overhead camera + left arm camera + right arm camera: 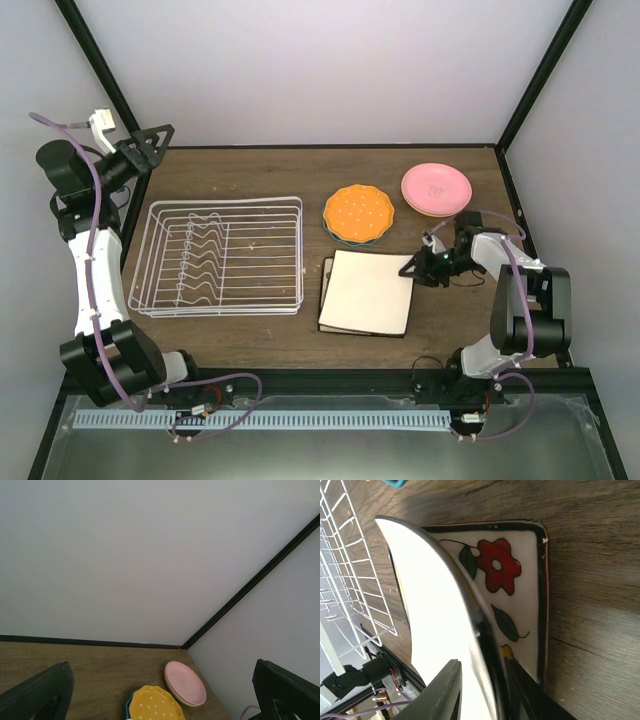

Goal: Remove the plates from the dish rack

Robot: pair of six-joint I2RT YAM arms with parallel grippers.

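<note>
The white wire dish rack [290,205] stands empty at the left; its wires [350,580] also show in the right wrist view. A plain cream square plate [368,292] lies on the flowered square plate [520,580], tilted up at its right edge [435,615]. My right gripper [417,266] straddles that raised rim, slightly open [484,667]: one finger is above it with a small gap, the other is between the two plates. The dotted orange plate [358,212] rests on a teal one [330,228]. The pink plate [436,186] sits on a pale-orange one [170,687]. My left gripper [150,140] hangs open and empty, high at the back left.
The black frame posts [100,70] and pale walls close in the table's back and sides. The left arm's purple cable [95,230] runs beside the rack. Bare wood [250,170] lies behind the rack.
</note>
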